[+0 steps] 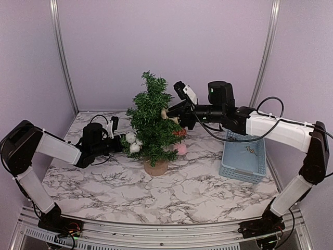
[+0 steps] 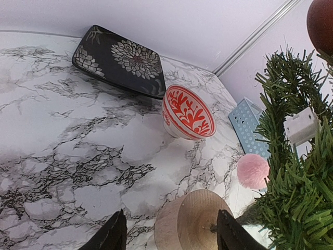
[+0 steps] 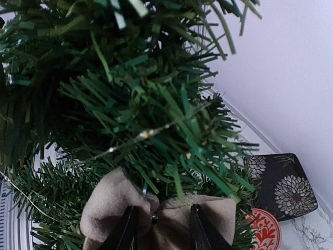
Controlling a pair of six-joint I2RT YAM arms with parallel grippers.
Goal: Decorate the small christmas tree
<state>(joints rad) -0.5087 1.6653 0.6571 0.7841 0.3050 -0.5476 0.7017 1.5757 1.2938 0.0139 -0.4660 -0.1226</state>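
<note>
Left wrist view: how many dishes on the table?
2. A black floral plate at the far back, and a red-and-white patterned bowl just in front of it, toward the small christmas tree. The tree may hide others.

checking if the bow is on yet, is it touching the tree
Touching. The right wrist view shows the tan bow pushed into the tree, with green needles lying across its top edge.

Top view looks down from behind — wrist views hug the tree (image 1: 152, 125).
</note>
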